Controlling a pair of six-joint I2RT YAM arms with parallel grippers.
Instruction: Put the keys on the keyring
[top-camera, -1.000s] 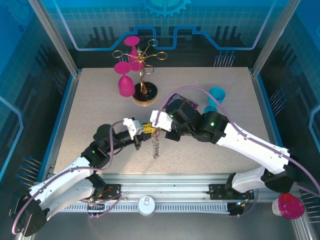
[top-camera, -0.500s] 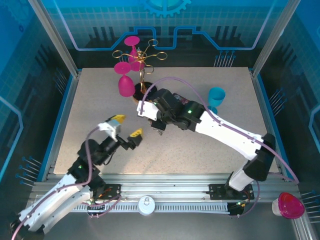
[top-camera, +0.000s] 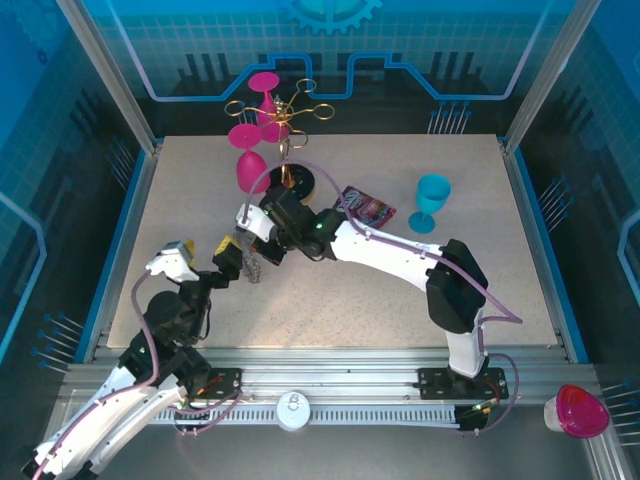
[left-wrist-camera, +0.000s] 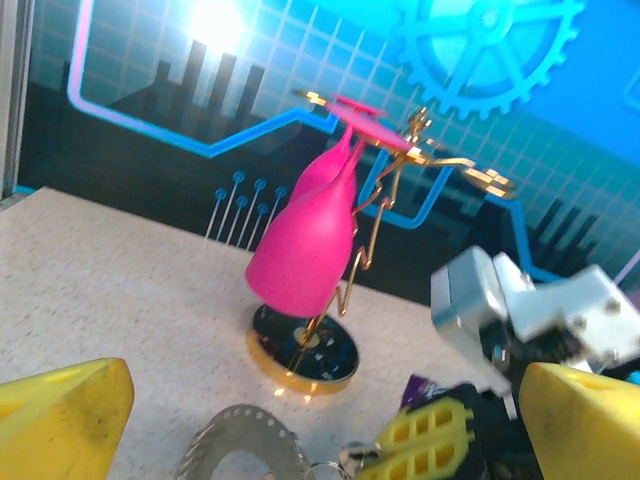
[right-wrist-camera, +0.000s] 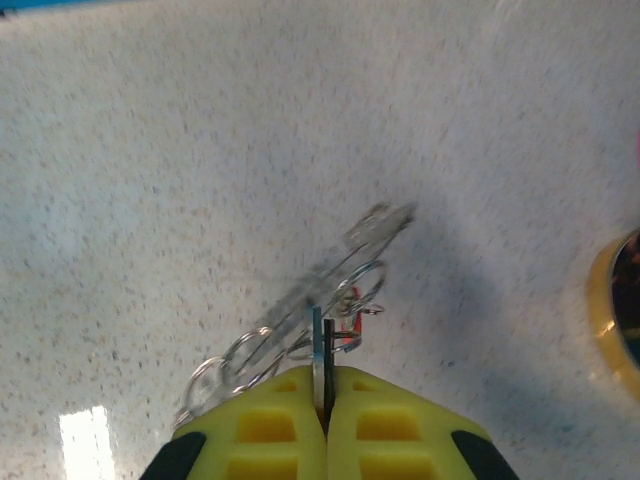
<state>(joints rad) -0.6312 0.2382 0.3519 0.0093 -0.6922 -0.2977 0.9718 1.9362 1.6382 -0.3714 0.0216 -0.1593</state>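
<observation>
A speckled beige table (top-camera: 400, 290) lies inside blue walls (top-camera: 420, 60) printed with circuit lines. At its far side we see a gold glass stand (top-camera: 290, 115) with pink glasses (top-camera: 250, 168) hung upside down over its round black-and-gold base (top-camera: 300, 183). A teal cup (top-camera: 433, 200) stands upright to the right, well apart from the stand, with a dark and pink packet (top-camera: 368, 207) lying between them. The right gripper (top-camera: 250, 248) reaches across to the left half of the table, in front of the stand. In the right wrist view we find this right gripper (right-wrist-camera: 323, 385) clenched, its yellow fingers (right-wrist-camera: 270, 430) pinching the thin edge of the keyring (right-wrist-camera: 300, 315). The keyring's silver wire loops trail away from the grip above the tabletop, and we cannot tell whether they touch it. The small red key (right-wrist-camera: 350, 298) sits among those loops, close to the fingertips. From above, the keyring (top-camera: 255, 270) hangs just below the right gripper. The left gripper (top-camera: 203, 250) stands just beside it, released, its jaws spread wide and holding nothing. In the left wrist view, the left gripper (left-wrist-camera: 325, 405) frames the grey keyring (left-wrist-camera: 250, 418), with the stand behind.
</observation>
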